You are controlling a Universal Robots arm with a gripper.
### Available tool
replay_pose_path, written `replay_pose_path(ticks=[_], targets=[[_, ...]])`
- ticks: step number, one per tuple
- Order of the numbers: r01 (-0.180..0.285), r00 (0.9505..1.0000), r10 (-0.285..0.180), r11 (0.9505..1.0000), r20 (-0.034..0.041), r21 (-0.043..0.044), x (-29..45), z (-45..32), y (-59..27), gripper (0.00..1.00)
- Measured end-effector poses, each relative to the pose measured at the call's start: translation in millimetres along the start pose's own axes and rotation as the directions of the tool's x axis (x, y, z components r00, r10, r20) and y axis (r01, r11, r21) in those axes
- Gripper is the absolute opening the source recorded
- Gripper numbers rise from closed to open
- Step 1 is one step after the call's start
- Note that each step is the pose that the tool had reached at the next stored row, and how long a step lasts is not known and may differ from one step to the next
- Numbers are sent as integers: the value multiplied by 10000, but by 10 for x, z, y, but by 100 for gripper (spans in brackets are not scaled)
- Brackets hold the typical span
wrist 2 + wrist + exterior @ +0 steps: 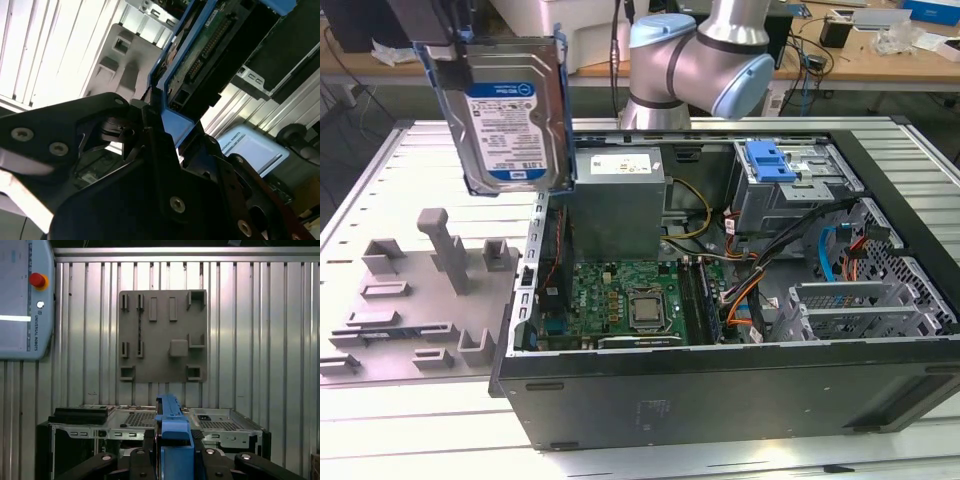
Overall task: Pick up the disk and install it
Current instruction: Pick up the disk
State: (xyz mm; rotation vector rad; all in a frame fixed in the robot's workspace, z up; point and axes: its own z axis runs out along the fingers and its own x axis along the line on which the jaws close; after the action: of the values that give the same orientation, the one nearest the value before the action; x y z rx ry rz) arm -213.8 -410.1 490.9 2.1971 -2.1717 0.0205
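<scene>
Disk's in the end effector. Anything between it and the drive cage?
Nothing visible at its height. The disk is held at the exterior view's left, higher than the open case. Inside it, the power supply box lies between disk and drive cage.

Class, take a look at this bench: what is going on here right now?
A robot arm's gripper is shut on the blue carrier of the disk, holding it roughly upright in the air. In the exterior view it hangs high at the left, lifted off the grey fixture plate and outside the open computer case. It is not yet installed.
</scene>
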Motion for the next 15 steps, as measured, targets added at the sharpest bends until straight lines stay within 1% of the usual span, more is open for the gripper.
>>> replay_pose_path(ticks=[1, 4, 7, 10, 12, 13, 15], targets=[[2, 10000, -2, 10000, 1, 0, 21, 0, -55, 37], [0, 10000, 0, 10000, 2, 0, 55, -2, -139, 37], [0, 10000, 0, 10000, 2, -1, 98, -3, -247, 37], [1, 10000, -1, 10000, 5, 1, 177, -5, -433, 37], [0, 10000, 0, 10000, 5, 0, 217, -6, -497, 37], [2, 10000, -2, 10000, 6, 1, 251, -7, -552, 37], [0, 10000, 0, 10000, 6, 0, 291, -9, -608, 37]])
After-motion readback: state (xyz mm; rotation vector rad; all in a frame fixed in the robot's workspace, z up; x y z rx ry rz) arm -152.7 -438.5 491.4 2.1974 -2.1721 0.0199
